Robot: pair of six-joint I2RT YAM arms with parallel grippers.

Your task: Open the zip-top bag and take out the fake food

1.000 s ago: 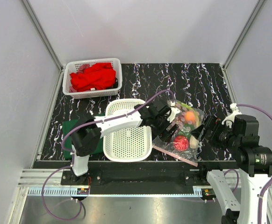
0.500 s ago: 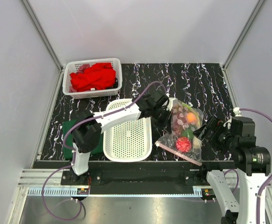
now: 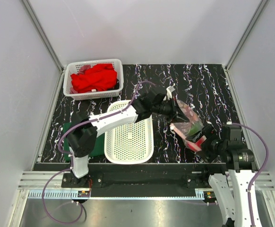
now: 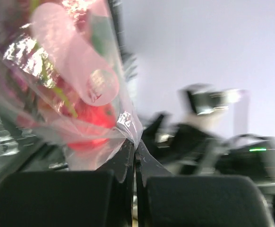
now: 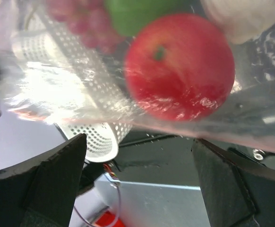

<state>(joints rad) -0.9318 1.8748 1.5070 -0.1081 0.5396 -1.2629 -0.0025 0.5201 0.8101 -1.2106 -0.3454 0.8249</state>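
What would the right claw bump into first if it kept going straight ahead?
Most likely the clear crinkly plastic zip-top bag, stretched just ahead of the open right claw, with the red plastic apple right behind the film. Depth is unclear.

Overhead from behind, two wrist close-ups, all sharing zip-top bag (image 3: 188, 126)

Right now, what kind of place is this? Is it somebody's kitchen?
Probably a robot test booth, not a kitchen. Plain white walls box in a marble-patterned table, a left arm and a right arm are bolted at its near edge, and the food in the zip-top bag looks like plastic toys.
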